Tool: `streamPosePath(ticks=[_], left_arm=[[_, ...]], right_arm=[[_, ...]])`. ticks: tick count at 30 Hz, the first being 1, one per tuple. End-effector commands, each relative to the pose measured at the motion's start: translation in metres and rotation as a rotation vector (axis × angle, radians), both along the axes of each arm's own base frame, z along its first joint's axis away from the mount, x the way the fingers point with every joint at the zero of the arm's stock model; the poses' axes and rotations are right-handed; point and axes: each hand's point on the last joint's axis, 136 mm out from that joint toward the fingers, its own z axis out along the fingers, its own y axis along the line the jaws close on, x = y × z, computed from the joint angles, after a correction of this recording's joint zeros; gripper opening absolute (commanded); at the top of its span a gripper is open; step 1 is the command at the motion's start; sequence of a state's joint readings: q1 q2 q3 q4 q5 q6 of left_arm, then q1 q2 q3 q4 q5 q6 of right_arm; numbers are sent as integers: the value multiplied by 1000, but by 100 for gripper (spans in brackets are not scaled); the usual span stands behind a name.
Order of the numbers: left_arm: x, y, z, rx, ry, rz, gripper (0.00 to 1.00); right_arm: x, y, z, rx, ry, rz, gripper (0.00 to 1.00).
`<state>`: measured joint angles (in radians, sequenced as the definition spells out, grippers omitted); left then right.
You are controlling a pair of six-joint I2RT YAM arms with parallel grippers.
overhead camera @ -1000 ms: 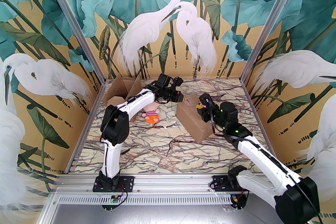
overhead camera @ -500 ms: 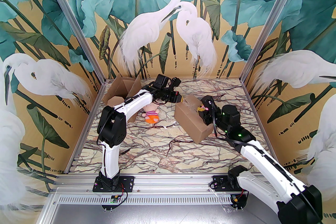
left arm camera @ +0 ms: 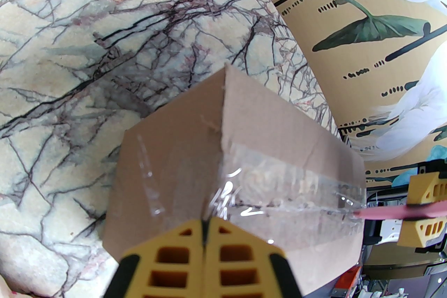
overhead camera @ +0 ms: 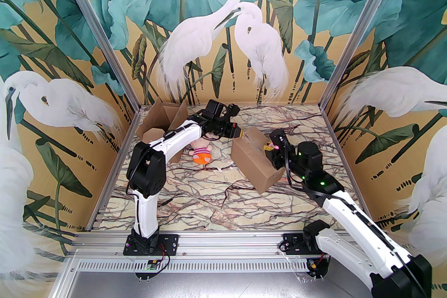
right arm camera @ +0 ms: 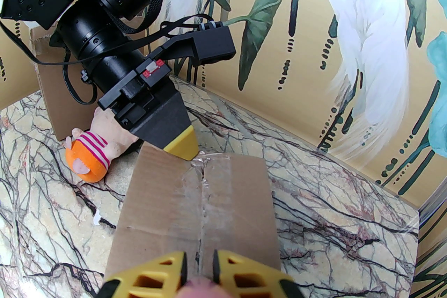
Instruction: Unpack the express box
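You have two cardboard boxes on the table (overhead camera: pixel 195 198), one plush toy, and two arms, each with one gripper. A small white scrap lies on the marble between the toy and the nearer box.

The sealed box (overhead camera: pixel 253 164) is the one to unpack. It sits in the right half of the table, closer to the far edge than to the near one, and lies askew to the table's edges. It is plain brown, oblong, with its top flaps closed. A clear tape (left arm camera: pixel 279 184) runs along the centre seam on top and folds down over the end. The tape is wrinkled and shiny at that end, and the cardboard corner there looks slightly frayed.

The open box (overhead camera: pixel 162 118) stands in the far left corner with its flaps up. The plush toy (overhead camera: pixel 202 154), pink with an orange and striped end, lies just beside it, between the two boxes.

Your left gripper (overhead camera: pixel 243 132) has its yellow fingers pressed together, and their tip is at the taped far end of the sealed box. You cannot tell whether any tape is caught between them.

Your right gripper (overhead camera: pixel 269 147) hangs over the box's right end, its fingers clamped on a thin pink strip (left arm camera: pixel 384 212) that points at the tape line.
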<state>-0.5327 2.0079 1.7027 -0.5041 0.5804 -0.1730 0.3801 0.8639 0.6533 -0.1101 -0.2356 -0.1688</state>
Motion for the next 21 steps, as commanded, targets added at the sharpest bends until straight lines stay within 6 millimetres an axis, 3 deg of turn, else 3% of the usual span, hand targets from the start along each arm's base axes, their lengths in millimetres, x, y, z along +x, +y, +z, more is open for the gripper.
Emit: streamPosePath(ticks=[1, 21], left_arm=[[56, 68, -7, 128, -78, 272, 0], [69, 100, -7, 125, -110, 381, 0]], right_arm=[[-17, -5, -29, -23, 124, 1, 0], [-28, 3, -32, -3, 152, 62, 0]])
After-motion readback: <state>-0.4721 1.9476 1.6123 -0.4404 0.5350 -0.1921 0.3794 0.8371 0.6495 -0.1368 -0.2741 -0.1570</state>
